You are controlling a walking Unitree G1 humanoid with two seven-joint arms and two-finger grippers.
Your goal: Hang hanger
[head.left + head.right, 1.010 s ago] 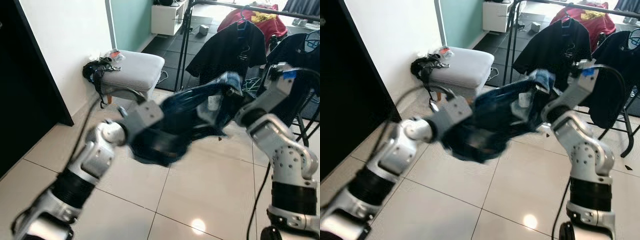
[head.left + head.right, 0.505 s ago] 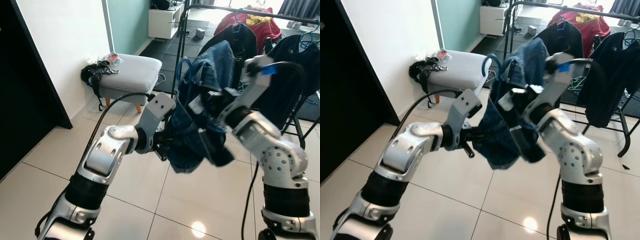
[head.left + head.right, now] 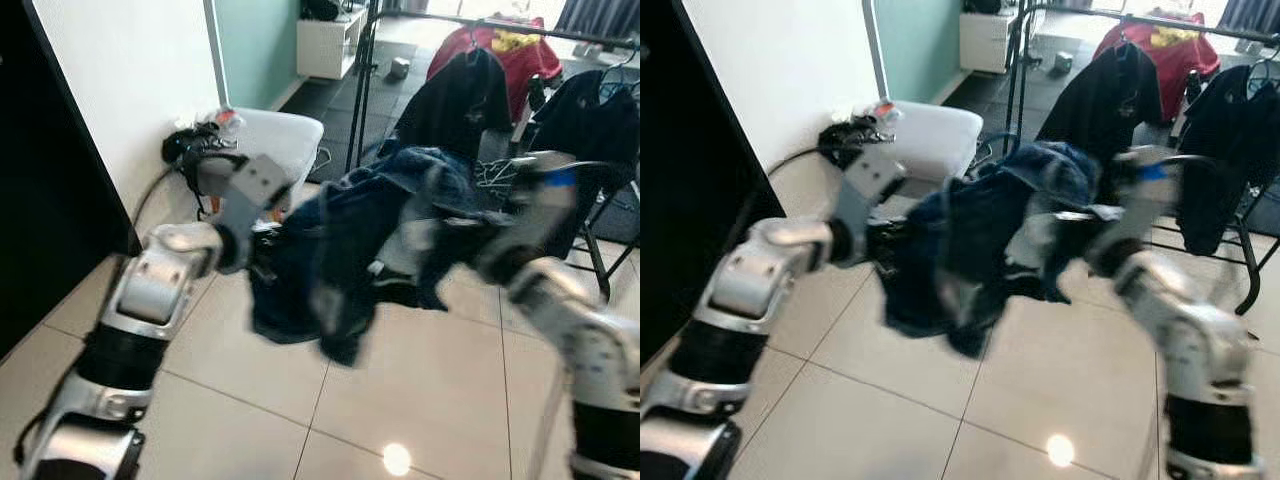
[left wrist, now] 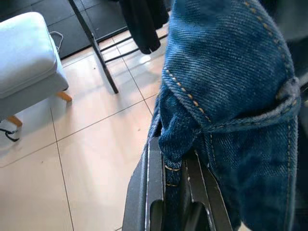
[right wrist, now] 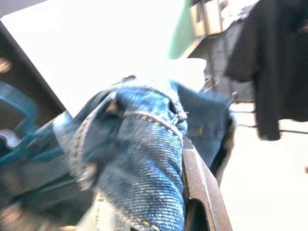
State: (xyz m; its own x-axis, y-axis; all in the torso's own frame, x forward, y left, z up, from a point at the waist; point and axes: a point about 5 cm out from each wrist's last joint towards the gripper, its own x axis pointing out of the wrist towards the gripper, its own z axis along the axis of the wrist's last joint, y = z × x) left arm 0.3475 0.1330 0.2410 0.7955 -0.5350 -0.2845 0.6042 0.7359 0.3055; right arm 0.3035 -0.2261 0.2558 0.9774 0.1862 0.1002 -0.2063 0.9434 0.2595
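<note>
A bundled dark-blue denim garment (image 3: 340, 250), carried on a teal hanger (image 5: 19, 125) whose frame is glimpsed in the right wrist view, hangs in mid-air between the two silver arms, above the pale tiled floor (image 3: 420, 390) and short of the clothes rack; the left gripper (image 4: 175, 192) is clamped on a stitched denim seam, the cloth wedged between its two black fingers (image 4: 155, 178); the right gripper (image 5: 185, 192) is buried in denim on the other side, one brown-lit finger beside a fold, and whether it is pinching cloth or hanger I cannot tell; motion blur over the right arm suggests the load is in transit. Beyond it stands the black metal garment rack (image 3: 362, 80), its top rail carrying a black shirt and a second dark garment (image 3: 585, 125), with a red cloth behind the rack; nearer the white wall sits a grey cushioned stool (image 3: 265, 135) with a black tangle of straps (image 3: 190, 145) on its edge. To do this step well, in my judgement, the hook should be brought free of the bunched cloth and turned toward a bare stretch of rail between hung shirts; the left grip should hold until the hook bears weight; the trailing denim risks snagging the rack upright.
</note>
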